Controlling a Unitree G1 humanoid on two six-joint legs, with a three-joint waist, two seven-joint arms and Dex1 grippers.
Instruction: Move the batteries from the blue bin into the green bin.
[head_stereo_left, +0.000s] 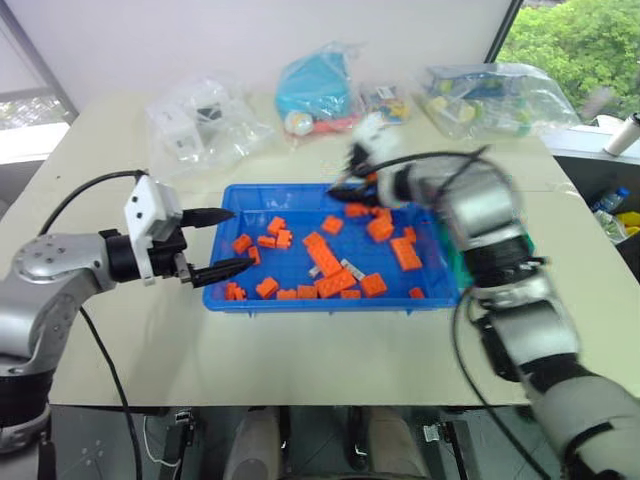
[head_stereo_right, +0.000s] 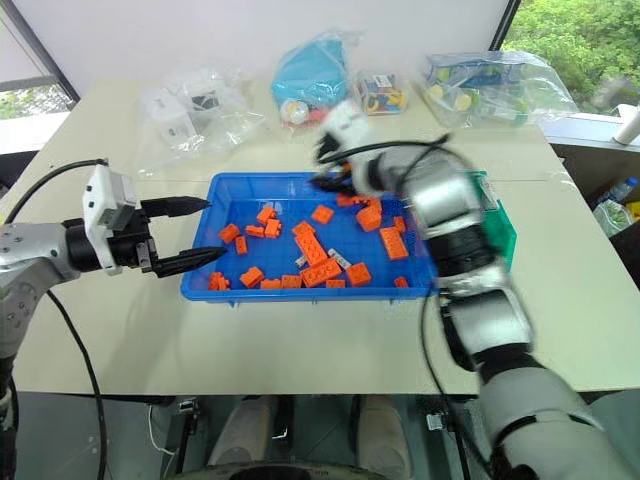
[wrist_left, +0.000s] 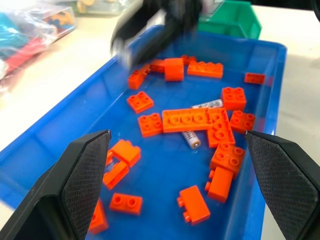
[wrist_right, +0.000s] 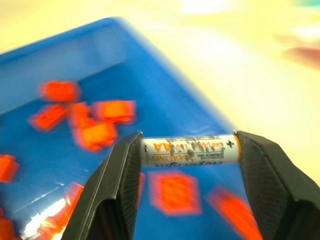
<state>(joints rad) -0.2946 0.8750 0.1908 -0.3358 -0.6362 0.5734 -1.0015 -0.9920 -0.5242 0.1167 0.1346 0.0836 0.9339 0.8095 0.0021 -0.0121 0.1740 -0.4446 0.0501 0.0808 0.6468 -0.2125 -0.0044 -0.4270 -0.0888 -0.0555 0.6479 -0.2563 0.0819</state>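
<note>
Holding one battery (wrist_right: 189, 149) end to end in my right pincer (wrist_right: 189, 150), the fingers clamped on its two caps. It's a silver-grey AA cell with dark print along the side and a plus mark at one end, lying crosswise between the pads. That pincer is raised over the far side of the blue bin (head_stereo_left: 222, 298), wrist blurred.

My left pincer (head_stereo_left: 221, 243) hangs at the middle of the bin's left side, fingers spread wide, nothing between them, tips just over the rim.

Inside the bin: scattered orange bricks (head_stereo_left: 326, 262), mostly toward the middle and the right. Two more batteries lie among them near the centre; one (wrist_left: 190, 139) pokes out from beside a long flat brick, white cap showing, the other (wrist_left: 207, 104) sits just behind that same brick.

Green bin (head_stereo_right: 503, 228) sits against the blue bin's right side, partly hidden by my right arm.

Farther back on the surface (head_stereo_left: 300, 360): clear plastic bags (head_stereo_left: 205, 125) of mixed parts.
</note>
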